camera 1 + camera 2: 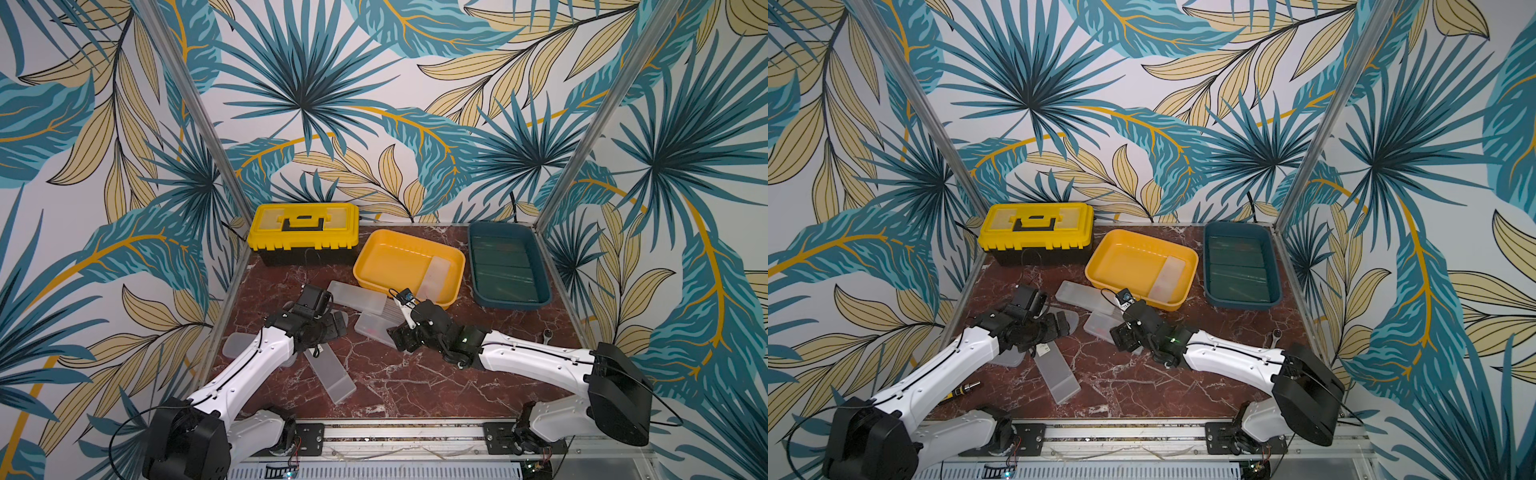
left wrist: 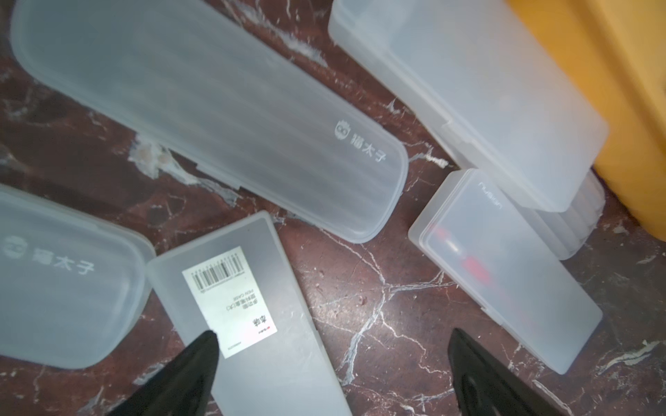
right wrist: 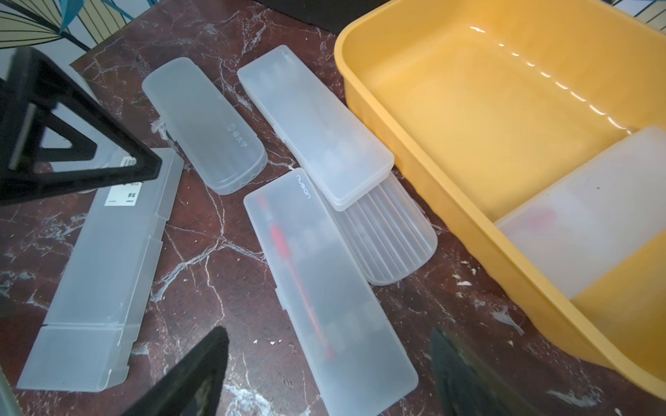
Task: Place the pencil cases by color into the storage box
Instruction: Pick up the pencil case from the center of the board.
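Observation:
Several frosted white pencil cases lie loose on the marble table. My left gripper (image 2: 333,335) is open just above the table, one fingertip over the pencil case with the barcode sticker (image 2: 252,306), which also shows in a top view (image 1: 332,376). My right gripper (image 3: 329,333) is open and straddles the near end of a frosted case holding a red pen (image 3: 324,270). The yellow storage box (image 1: 386,266) holds one frosted case (image 1: 434,278). The teal storage box (image 1: 472,249) holds dark green cases (image 1: 505,266).
A frosted case (image 3: 313,119) lies on top of a ribbed one (image 3: 393,230) against the yellow box. A shut yellow toolbox (image 1: 303,232) stands at the back left. A ratchet wrench (image 1: 546,334) lies by the right arm and a screwdriver by the left arm.

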